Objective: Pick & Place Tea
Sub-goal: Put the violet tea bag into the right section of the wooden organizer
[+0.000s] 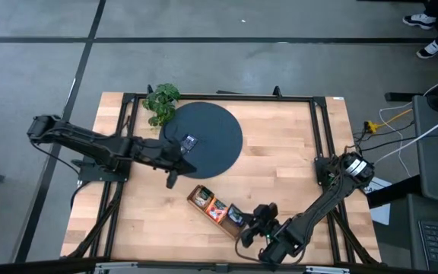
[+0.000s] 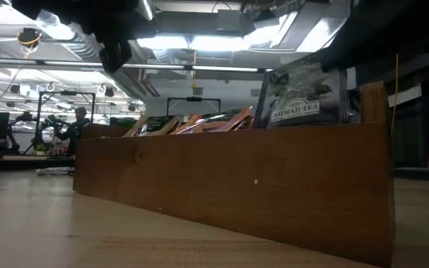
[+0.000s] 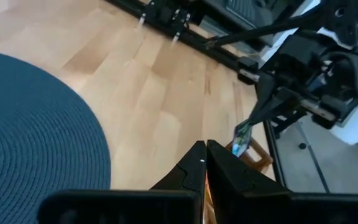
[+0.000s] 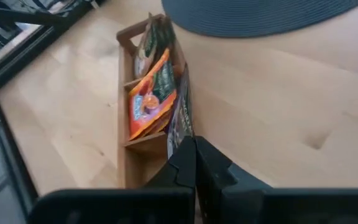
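Note:
A long wooden tray (image 1: 201,189) lies near the table's front edge, with orange and green tea sachets (image 4: 148,109) standing in its compartments. My right gripper (image 4: 195,155) is at the tray's right end (image 1: 243,218), shut on a dark green tea sachet (image 2: 304,93). One more sachet (image 1: 189,141) lies flat on the dark round mat (image 1: 215,125). My left gripper (image 1: 172,180) hangs shut just off the mat's near left edge with nothing between its fingers (image 3: 204,158). My right gripper pinches the dark green sachet between its two fingers by the edge nearest them (image 4: 180,138). The fingers slant down from the table's near right side. The sachet stands on edge, its printed face (image 2: 304,104) above the tray's wall and its lower part behind it.
A leafy green plant (image 1: 160,101) stands at the mat's far left. Black rails (image 1: 322,129) run along the table's left and right sides. Bare wood lies between the mat and the right rail.

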